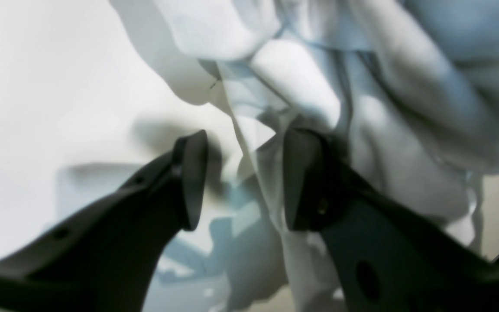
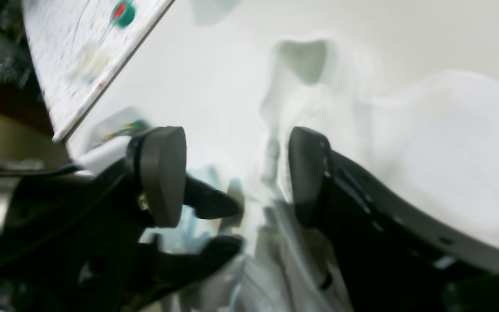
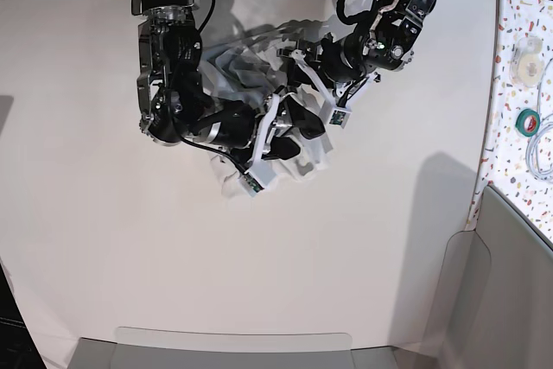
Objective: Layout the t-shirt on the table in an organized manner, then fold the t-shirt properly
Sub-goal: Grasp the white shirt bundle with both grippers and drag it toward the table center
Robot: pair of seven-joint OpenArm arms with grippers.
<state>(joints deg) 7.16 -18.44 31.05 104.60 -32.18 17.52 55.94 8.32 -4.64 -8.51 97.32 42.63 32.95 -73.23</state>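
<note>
both arms hide most of the t-shirt (image 3: 244, 69); wrist views seem blurred.

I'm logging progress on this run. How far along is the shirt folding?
Early. Nothing looks done: the t-shirt sits as a crumpled heap on the table, not spread flat. In hand: both arms are over the heap, and the left gripper and right gripper are open with fabric between or beside their fingers, neither closed on it. Left: spreading the shirt flat, then all folding.
</note>
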